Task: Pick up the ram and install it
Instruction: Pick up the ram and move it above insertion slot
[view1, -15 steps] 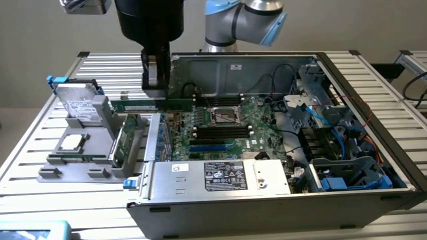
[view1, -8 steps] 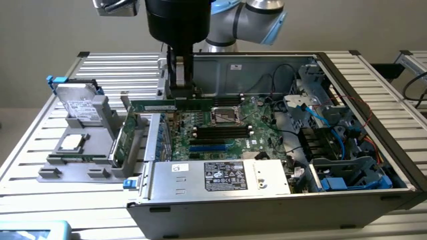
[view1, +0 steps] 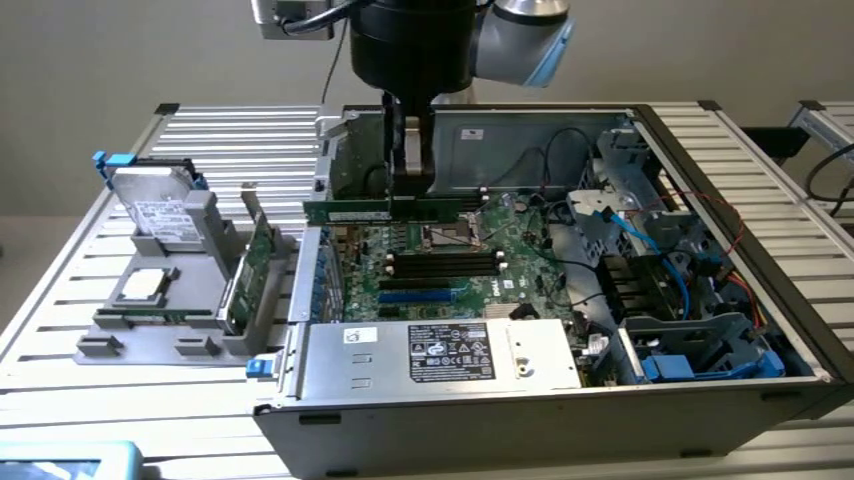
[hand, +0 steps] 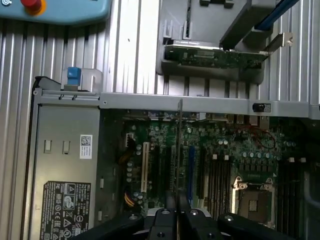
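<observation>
DESK: What do your fingers have?
OPERATOR: My gripper (view1: 408, 192) is clamped on the ram (view1: 350, 211), pinching its upper edge near mid-length. My arm (view1: 414, 40) hangs straight down from the exterior frame's top centre, wrist vertical.
DESK: And the stick?
OPERATOR: Level below the fingers, centre-left of the frame, over the motherboard (view1: 358, 285) inside the open case (view1: 534, 420). From the wrist camera it shows edge-on, a thin line over the slots (hand: 190, 170). Blue cables (view1: 618, 235) crowd the case's right half, well apart. At the frame's left, a grey holder (view1: 147, 345) carries an expansion card (view1: 254, 270) and a hard drive (view1: 163, 215).
</observation>
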